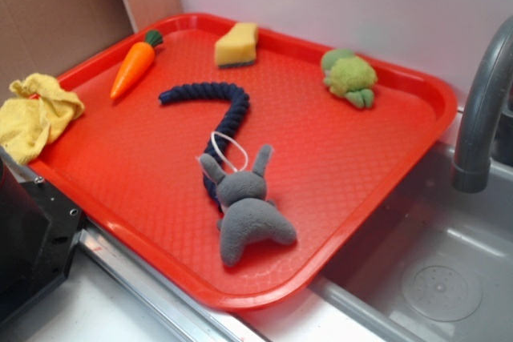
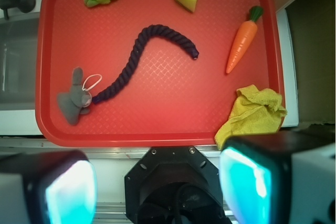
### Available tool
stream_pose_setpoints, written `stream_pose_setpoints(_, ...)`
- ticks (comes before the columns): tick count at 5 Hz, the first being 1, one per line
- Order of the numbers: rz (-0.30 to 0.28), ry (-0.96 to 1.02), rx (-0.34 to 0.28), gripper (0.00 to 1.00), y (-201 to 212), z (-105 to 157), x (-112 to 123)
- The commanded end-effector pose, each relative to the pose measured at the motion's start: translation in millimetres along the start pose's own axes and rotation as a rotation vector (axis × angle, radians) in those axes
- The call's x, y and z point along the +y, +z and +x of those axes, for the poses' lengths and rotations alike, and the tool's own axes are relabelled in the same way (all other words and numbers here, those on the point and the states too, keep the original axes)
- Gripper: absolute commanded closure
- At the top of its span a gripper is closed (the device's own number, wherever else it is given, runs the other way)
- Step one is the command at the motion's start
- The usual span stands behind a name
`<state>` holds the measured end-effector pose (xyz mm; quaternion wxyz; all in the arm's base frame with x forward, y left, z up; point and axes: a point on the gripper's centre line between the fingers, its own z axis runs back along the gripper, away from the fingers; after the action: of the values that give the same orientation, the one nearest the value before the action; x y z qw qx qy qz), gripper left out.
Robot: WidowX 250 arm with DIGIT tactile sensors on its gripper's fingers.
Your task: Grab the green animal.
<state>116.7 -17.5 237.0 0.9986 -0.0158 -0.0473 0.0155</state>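
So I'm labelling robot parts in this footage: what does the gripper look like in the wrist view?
The gripper has two blocky fingers with dark casings and glossy turquoise inner faces. Between them sits a black rounded mount with small screws. No cables or markings visible.

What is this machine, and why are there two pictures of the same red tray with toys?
It is a robot arm with a pincher hand. One camera stands beside the red tray. The other sits on the arm's wrist, looking down, so the two blurry blue-tipped fingers of the gripper fill the bottom. They are wide apart and hold nothing. On the tray lie a green animal, a grey bunny, a dark rope, a carrot and a yellow sponge. A yellow cloth hangs over the tray's edge. A sink is beside it.
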Motion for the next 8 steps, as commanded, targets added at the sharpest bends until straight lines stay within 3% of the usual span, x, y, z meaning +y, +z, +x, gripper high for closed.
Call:
stream_pose_setpoints(1, 0.0, 0.0, 0.0, 0.0, 0.0, 0.0, 0.0)
stream_pose_setpoints(2, 0.121, 0.205, -0.01, 0.0, -23.7, 26.0, 35.6)
stream_pose_setpoints(3, 0.13, 0.35, -0.202, 0.0, -27.4, 64.3, 54.3)
stream_pose_setpoints(4, 0.005, 0.379, -0.314, 0.0, -61.6, 104.0, 42.5)
stream_pose_setpoints(8, 0.005, 0.379, -0.314, 0.0, -61.6, 104.0, 42.5)
